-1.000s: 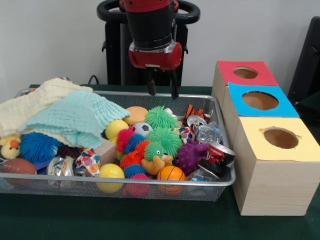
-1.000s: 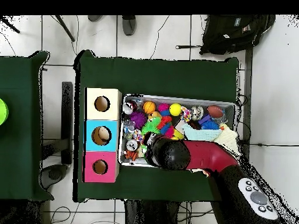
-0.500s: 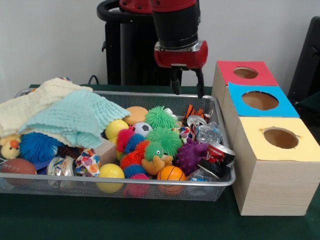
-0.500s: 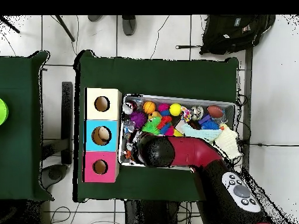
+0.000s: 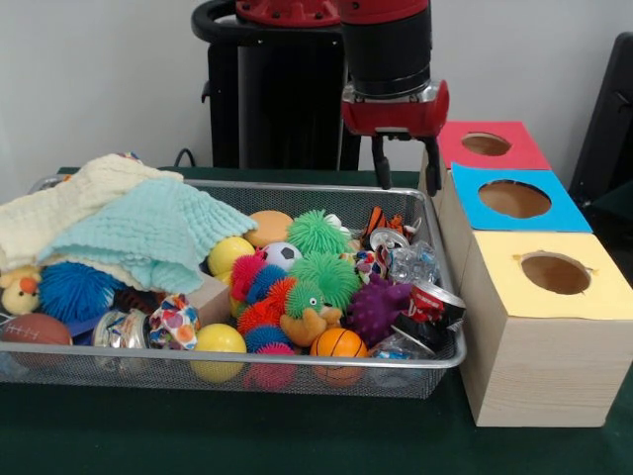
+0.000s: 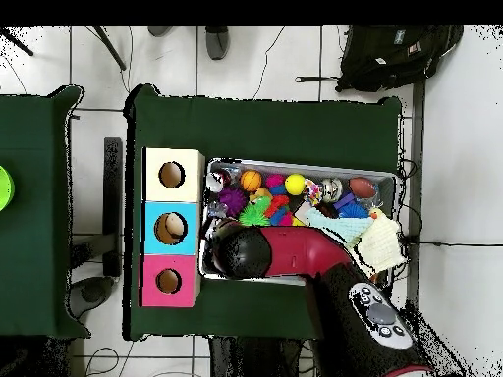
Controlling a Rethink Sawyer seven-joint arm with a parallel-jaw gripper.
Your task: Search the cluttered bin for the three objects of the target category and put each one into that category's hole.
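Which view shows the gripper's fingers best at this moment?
The front view. There the gripper hangs above the far right corner of the wire bin, its two dark fingers apart with nothing between them. In the overhead view the arm covers the gripper completely, so the fingers cannot be seen.

Red/blk arm [image 5: 388,49], blk fingers [image 5: 380,166]

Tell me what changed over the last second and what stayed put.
The gripper, open and empty, swept sideways above the back of the wire bin toward the three boxes, and now hangs over the bin's corner beside the red-topped box. It took hold of nothing and let nothing go. The toys, the cloths and the boxes stayed as they were.
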